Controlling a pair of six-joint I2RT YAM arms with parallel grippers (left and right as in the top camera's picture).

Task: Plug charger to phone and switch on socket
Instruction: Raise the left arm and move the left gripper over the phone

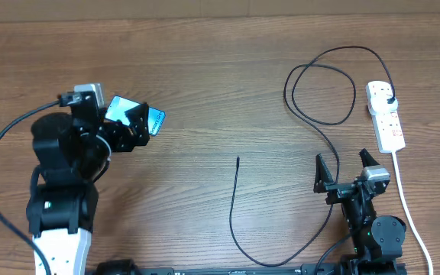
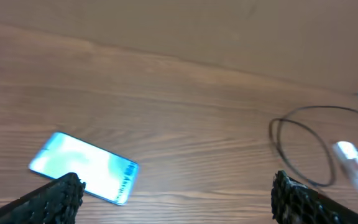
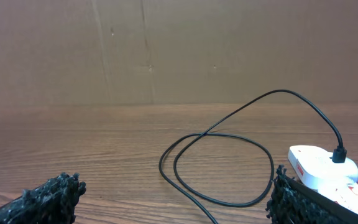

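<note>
The phone (image 1: 153,119) lies flat on the wooden table at the left with its blue-cyan screen lit; it also shows in the left wrist view (image 2: 86,167). My left gripper (image 1: 137,126) is open right over it, its fingers well above the phone. The black charger cable (image 1: 321,99) loops at the right, its plug (image 1: 390,99) in the white power strip (image 1: 386,116), its free tip (image 1: 237,160) at table centre. My right gripper (image 1: 344,171) is open and empty, near the front edge; its view shows the loop (image 3: 219,165) and the strip (image 3: 325,168).
The strip's white cord (image 1: 409,210) runs toward the front edge, to the right of the right arm. A brown board wall (image 3: 179,50) stands behind the table.
</note>
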